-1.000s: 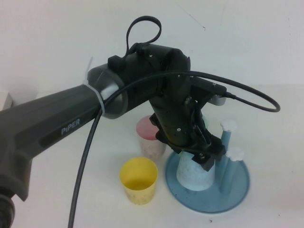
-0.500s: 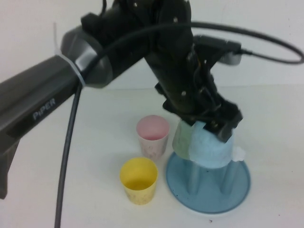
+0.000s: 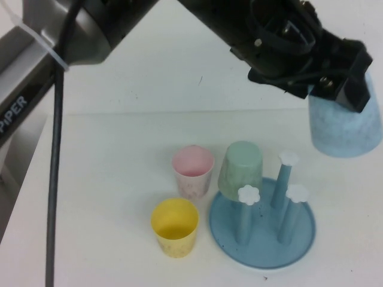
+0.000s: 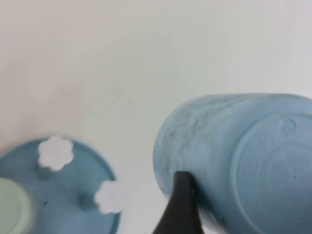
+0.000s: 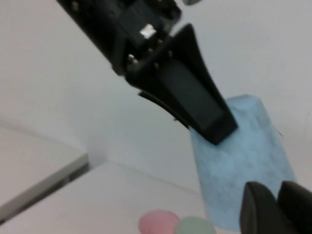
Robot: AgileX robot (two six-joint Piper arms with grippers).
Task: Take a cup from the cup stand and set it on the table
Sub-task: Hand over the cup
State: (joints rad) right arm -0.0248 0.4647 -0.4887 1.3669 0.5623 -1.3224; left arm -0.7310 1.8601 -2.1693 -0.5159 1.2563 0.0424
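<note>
My left gripper (image 3: 341, 92) is shut on the light blue cup (image 3: 348, 130) and holds it upside down in the air, above and to the right of the cup stand (image 3: 263, 254). In the left wrist view the cup (image 4: 229, 151) fills the lower right, with one dark finger (image 4: 181, 207) pressed on its wall; the stand (image 4: 63, 204) lies below. In the right wrist view the cup (image 5: 241, 165) hangs from the left gripper's finger (image 5: 195, 97). My right gripper (image 5: 279, 197) is shut and empty, off to the side and outside the high view.
A mint green cup (image 3: 241, 167) sits upside down on a stand peg. Three white-capped pegs (image 3: 288, 160) are bare. A pink cup (image 3: 192, 170) and a yellow cup (image 3: 174, 226) stand upright on the table (image 3: 108, 179), left of the stand.
My left gripper has lifted the light blue cup off its peg and carried it up and to the right. The mint green cup and bare pegs now show.
</note>
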